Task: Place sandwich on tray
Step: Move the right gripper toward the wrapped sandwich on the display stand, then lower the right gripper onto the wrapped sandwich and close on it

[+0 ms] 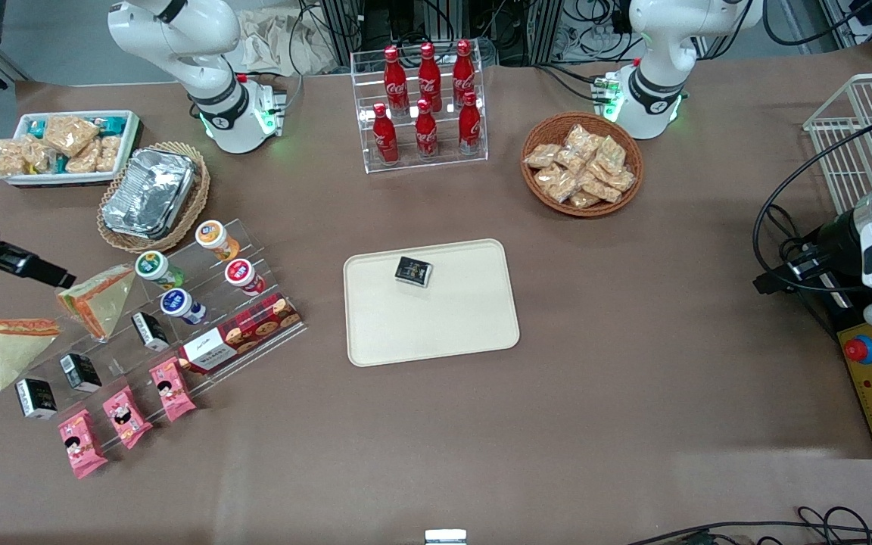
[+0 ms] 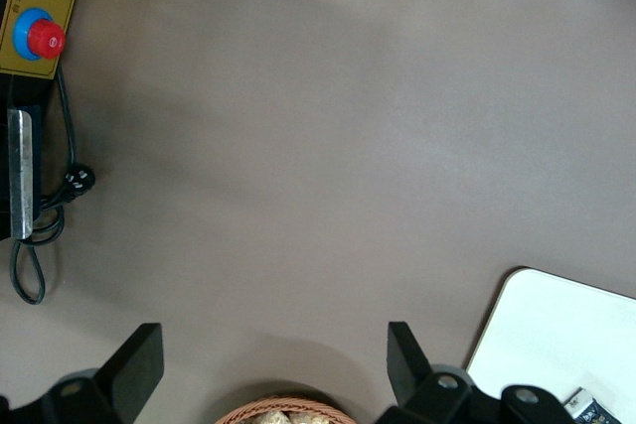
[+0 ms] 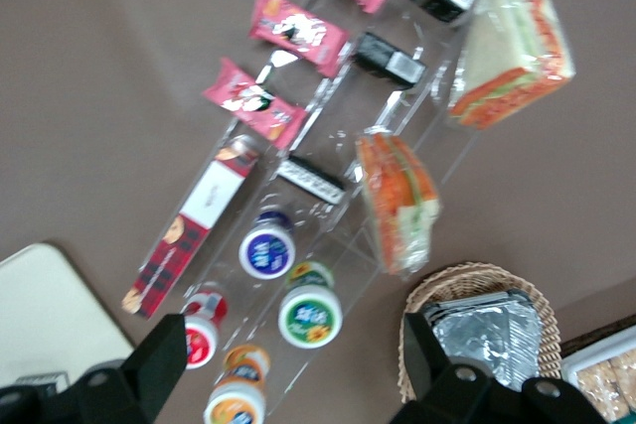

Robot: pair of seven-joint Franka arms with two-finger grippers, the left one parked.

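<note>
Two wedges stand at the working arm's end of the table. The sandwich (image 1: 6, 354) is the pale-faced one with filling along its thick edge, propped at the outer end of the clear rack (image 1: 201, 303). The other wedge (image 1: 99, 299) has an orange band across its face and is not the target.

The gripper (image 3: 293, 335) hangs above the rack's cup tier, close to the banded wedge. Its jaws are spread wide with nothing between them.

Key relation: the sandwich lies nearer the front camera than the jaws and further out toward the working arm's end, with the banded wedge between. Its long axis runs from the thick filled edge (farther from the front camera) to the thin point nearer it.

Judgement: the approach is not yet made. The jaws need to pass the banded wedge and line up across the sandwich's two bread faces.

The tray (image 1: 474, 333) sits mid-table, well apart, mostly bare apart from a small black packet (image 1: 414, 270).
</note>
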